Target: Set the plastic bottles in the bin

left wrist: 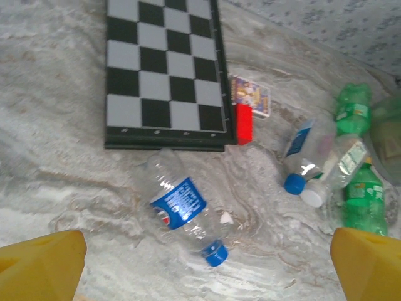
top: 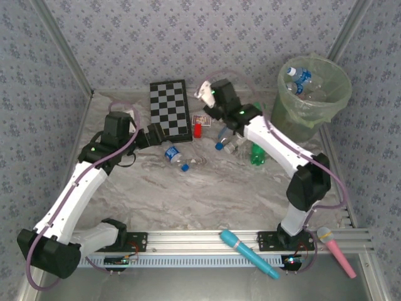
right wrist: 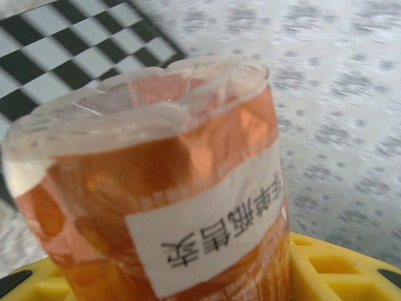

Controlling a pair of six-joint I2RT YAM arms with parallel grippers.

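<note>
**Orange bottle clamped, blue-label bottle under spread fingers**

The bin (top: 313,94) stands in the table's far right corner, with clear blue-capped bottles (top: 299,78) inside it. The chessboard (top: 169,108) lies at the far middle. Just beside its far right corner, well apart from the bin, the right gripper (top: 207,94) is clamped on the orange bottle (right wrist: 156,188). The left gripper (left wrist: 207,257) has its fingers spread wide. The blue-label bottle (left wrist: 185,210) lies on its side between them, untouched. Green bottles (left wrist: 363,194) lie further right, and a red block (left wrist: 244,122) touches the board's edge.

The orange bottle (right wrist: 156,182) is cut off below.
</note>
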